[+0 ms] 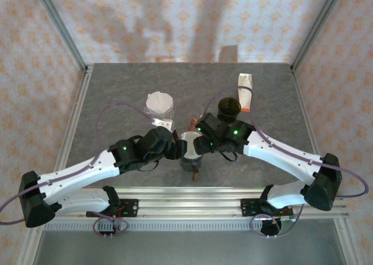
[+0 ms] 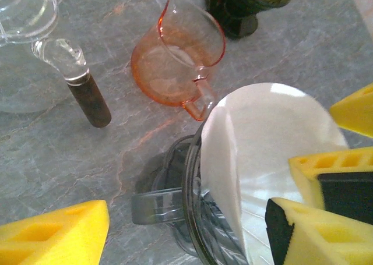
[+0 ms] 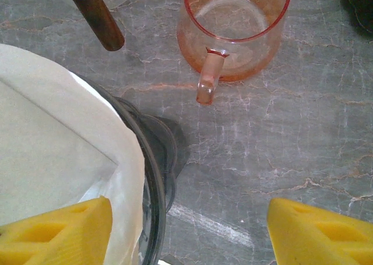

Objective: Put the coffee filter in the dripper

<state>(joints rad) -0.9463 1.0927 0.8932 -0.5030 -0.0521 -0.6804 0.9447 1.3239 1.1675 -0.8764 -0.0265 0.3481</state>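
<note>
left gripper (image 2: 186, 218): fingers spread wide across the dripper (image 2: 189, 189) rim, pinching nothing
coffee filter (image 2: 274, 137): sits in the dripper at table centre, right under both grippers, cone mouth up, one edge poking above the rim
right gripper (image 3: 189, 209): spread too, one finger over the filter
nearer arm: a tie tbh
writing: none readable, the far-right pouch (image 1: 245, 90) is too small

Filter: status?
Left hand open, right hand open, both at the dripper. Filter in dripper, edge above the rim. Pink jug nearby, not touching.
</note>
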